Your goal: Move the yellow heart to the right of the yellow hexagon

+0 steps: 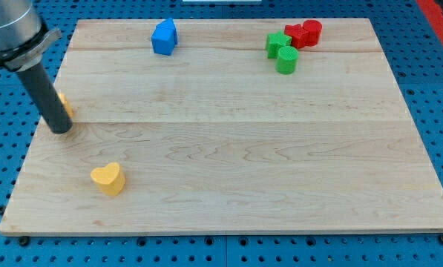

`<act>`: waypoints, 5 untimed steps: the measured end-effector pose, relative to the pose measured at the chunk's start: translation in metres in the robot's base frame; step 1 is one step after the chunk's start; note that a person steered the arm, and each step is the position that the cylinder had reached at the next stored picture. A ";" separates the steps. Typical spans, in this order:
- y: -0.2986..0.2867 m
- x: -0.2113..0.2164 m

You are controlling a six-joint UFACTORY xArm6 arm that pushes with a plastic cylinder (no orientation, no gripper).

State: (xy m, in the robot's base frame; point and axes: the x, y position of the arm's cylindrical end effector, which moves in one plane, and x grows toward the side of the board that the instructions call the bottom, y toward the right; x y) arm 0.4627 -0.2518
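- There is no pincer on this arm, so no spread or pressed-together state can be told; it ends in a dark rod, and my tip (61,130) rests on the counter (228,148) near the view's left edge.
- Just beside the rod, on its right in the view, a yellow block (66,104) peeks out; the rod hides most of it, so its shape cannot be made out, nor whether the 2 touch.
- The yellow heart (108,179) lies below my tip and a little toward the view's right, apart from it, near the view's bottom-left corner of the counter.
- A blue block (164,37) sits near the view's top edge, left of centre.
- At the view's top right, 2 green blocks, a star-like one (277,43) and a cylinder (286,60), sit touching each other.
- Just to their right are 2 red blocks (304,33), pressed together.
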 end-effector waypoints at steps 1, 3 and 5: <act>-0.045 0.000; 0.010 -0.036; 0.035 -0.101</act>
State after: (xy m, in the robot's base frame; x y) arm 0.3618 -0.2167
